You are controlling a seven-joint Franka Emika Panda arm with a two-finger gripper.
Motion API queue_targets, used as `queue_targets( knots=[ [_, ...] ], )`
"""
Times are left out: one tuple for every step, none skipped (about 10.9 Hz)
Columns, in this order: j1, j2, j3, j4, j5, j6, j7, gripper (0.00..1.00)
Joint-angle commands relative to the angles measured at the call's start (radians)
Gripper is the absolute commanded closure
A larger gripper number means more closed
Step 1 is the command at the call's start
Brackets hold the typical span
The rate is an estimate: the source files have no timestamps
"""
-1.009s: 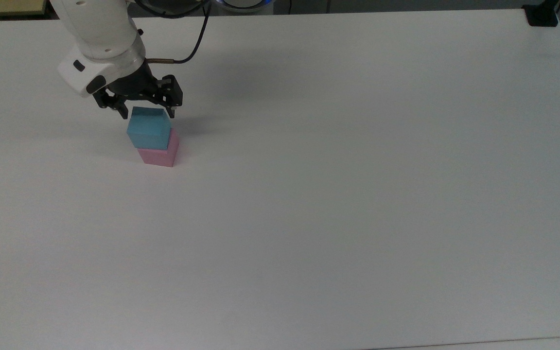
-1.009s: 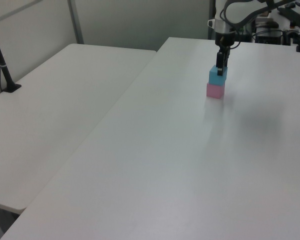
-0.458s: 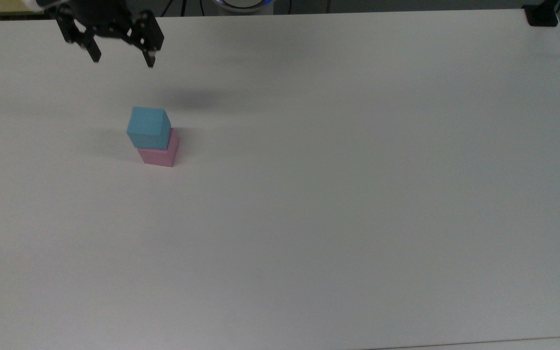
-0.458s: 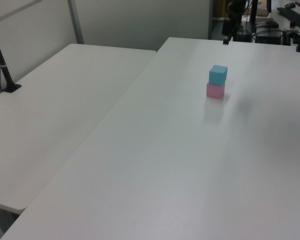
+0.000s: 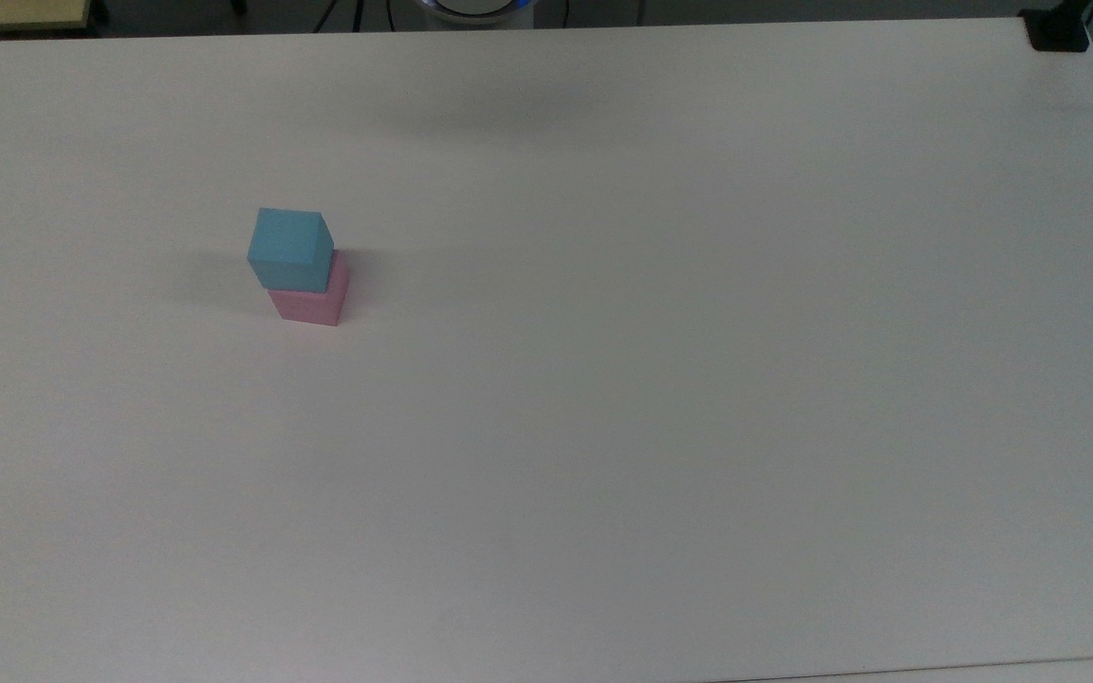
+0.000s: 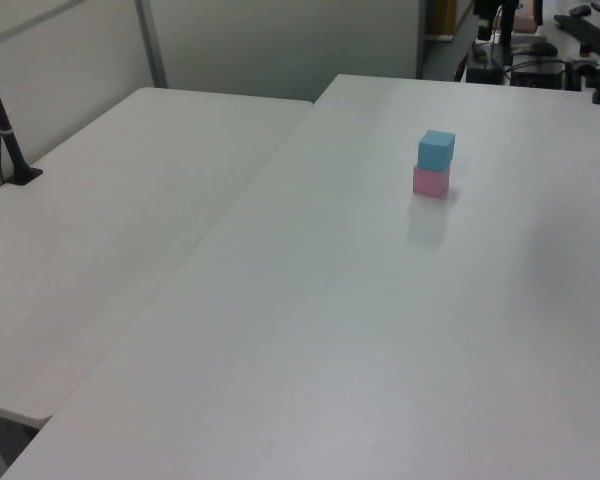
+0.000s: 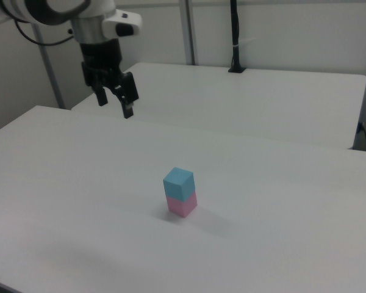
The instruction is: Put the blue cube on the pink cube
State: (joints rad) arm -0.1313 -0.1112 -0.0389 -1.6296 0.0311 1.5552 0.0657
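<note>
The blue cube [image 5: 289, 249] [image 6: 436, 149] [image 7: 179, 183] rests on top of the pink cube [image 5: 312, 302] [image 6: 430, 181] [image 7: 182, 204], shifted slightly toward the top view's left. The stack stands on the white table [image 5: 660, 379]. In the right view my gripper [image 7: 114, 108] hangs open and empty, high above the table and well off toward the right view's upper left of the stack.
A second white table [image 6: 100, 220] adjoins the work table in the left view. A black post on a base [image 7: 235, 36] stands on the far table in the right view. A black clamp [image 5: 1057, 30] sits at the top view's upper right corner.
My gripper was open around the blue cube on the stack a second ago; it has risen and left the top view. The cubes have not moved.
</note>
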Motion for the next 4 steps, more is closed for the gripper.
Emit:
queue_targets(
  knots=[
    [0.091,-0.006,-0.044,-0.038,-0.087,0.038,-0.038,0.0],
    [0.094,0.002,-0.047,-0.036,-0.089,0.069,-0.04,0.0],
    [0.094,0.001,-0.047,-0.035,-0.083,0.071,-0.035,0.0],
    [0.098,-0.001,-0.047,-0.035,-0.083,0.063,-0.035,0.0]
  ],
)
